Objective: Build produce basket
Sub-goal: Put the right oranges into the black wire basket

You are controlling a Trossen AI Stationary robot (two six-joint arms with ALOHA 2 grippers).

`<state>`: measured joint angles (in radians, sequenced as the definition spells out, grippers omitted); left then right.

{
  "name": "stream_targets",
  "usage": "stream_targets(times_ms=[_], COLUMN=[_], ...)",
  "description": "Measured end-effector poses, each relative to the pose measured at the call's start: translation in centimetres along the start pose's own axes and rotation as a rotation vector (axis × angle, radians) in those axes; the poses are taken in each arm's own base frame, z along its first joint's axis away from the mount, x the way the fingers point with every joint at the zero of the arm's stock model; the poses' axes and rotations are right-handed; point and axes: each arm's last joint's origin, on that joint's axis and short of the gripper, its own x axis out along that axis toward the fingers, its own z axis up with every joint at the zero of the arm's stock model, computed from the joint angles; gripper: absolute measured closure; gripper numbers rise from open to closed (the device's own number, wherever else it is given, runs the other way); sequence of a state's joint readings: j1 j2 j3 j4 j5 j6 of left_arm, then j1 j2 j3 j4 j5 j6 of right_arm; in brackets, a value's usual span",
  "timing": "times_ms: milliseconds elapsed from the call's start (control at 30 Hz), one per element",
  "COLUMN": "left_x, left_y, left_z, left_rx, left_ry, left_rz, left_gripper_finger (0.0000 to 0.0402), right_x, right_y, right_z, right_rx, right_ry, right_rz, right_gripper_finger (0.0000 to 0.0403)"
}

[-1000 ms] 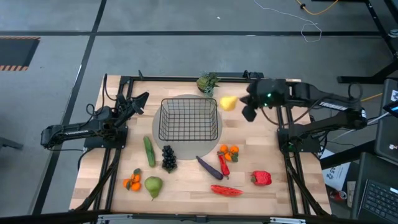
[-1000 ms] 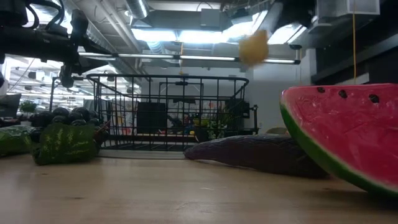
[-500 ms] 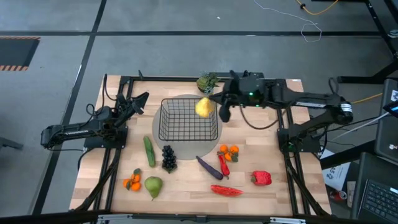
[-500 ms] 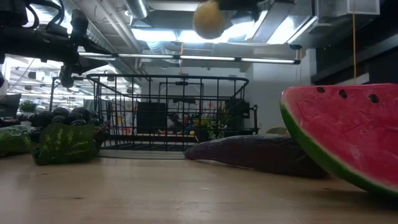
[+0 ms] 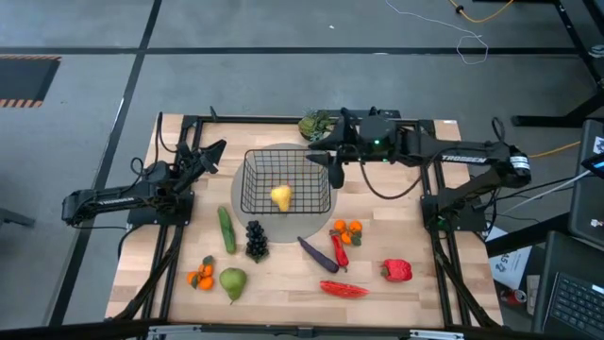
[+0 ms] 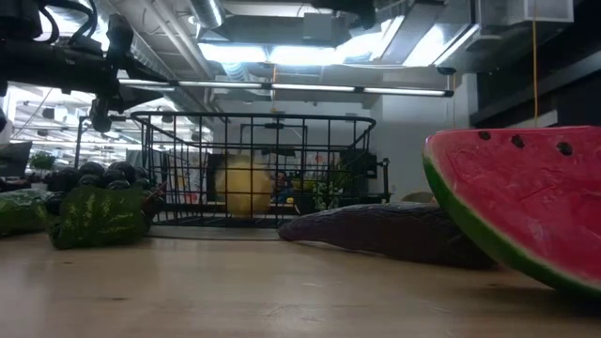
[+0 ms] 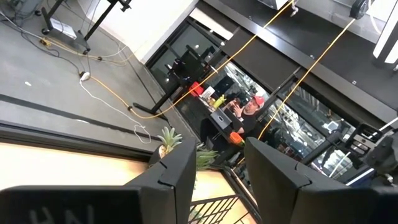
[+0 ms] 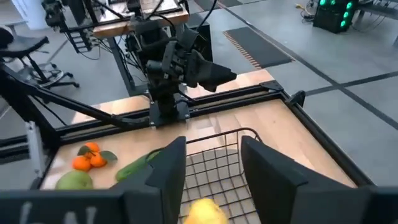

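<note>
1. My right gripper (image 5: 332,161) hangs above the basket's right rim, fingers spread apart and holding nothing; in my right wrist view both dark fingers (image 8: 166,167) show with a clear gap between them.
2. The yellow pear (image 5: 281,197) sits inside the basket (image 5: 253,162), on the mesh floor near its middle. The low view shows it behind the front grid wall (image 6: 242,185), and my right wrist view catches its top just under the gripper (image 8: 204,212).
3. The basket stands on a round grey mat (image 5: 236,200) in the middle of the wooden table (image 5: 425,302).
4. A leafy green bunch (image 5: 315,124) lies at the table's far edge, just beside my right wrist.
5. Near the basket's front edge lie a green cucumber (image 5: 226,229) and dark grapes (image 5: 256,240), side by side.
6. To the front right are an orange cluster (image 5: 347,229), a purple eggplant (image 5: 318,255), a red chili (image 5: 339,250), a red pepper (image 5: 397,271) and a watermelon slice (image 5: 343,288).
7. At the front left, a second orange cluster (image 5: 201,276) lies beside a green pear (image 5: 233,281).
8. My left gripper (image 5: 213,151) waits at the table's left side, well apart from the basket, fingers parted and empty.
</note>
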<state>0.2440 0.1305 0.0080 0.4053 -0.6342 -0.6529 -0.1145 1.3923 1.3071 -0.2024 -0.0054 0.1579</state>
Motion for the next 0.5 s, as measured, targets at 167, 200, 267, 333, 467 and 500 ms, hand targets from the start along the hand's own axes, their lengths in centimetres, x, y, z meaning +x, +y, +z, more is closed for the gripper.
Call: stream_targets(times_ms=[167, 200, 267, 333, 467, 500], left_x=[0.0, 0.0, 0.0, 0.0, 0.0, 0.0], left_y=[0.0, 0.0, -0.1, -0.1, -0.1, -0.2], left_z=[0.0, 0.0, 0.0, 0.0, -0.1, -0.1], left_rx=[-0.003, -0.007, -0.024, -0.027, -0.03, -0.036], left_ry=[-0.001, 0.002, 0.01, 0.015, 0.033, 0.037], left_rz=[-0.001, -0.004, -0.014, -0.02, -0.044, -0.049], left_gripper_finger=[0.0269, 0.0269, 0.0269, 0.0269, 0.0269, 0.0269], right_x=[-2.4, -3.0, -3.8, -4.3, -5.1, -5.2], right_y=[0.6, 0.8, 1.4, 2.0, 3.6, 4.1], right_z=[-0.5, -0.8, -1.8, -3.0, -5.2, -5.8], right_rx=[0.15, 0.18, 0.238, 0.3, 0.366, 0.364], right_ry=[0.138, 0.188, 0.317, 0.45, 0.661, 0.694], right_rz=[0.1, 0.129, 0.176, 0.177, 0.121, 0.096], right_gripper_finger=[0.0238, 0.0238, 0.0238, 0.0238, 0.0238, 0.0238])
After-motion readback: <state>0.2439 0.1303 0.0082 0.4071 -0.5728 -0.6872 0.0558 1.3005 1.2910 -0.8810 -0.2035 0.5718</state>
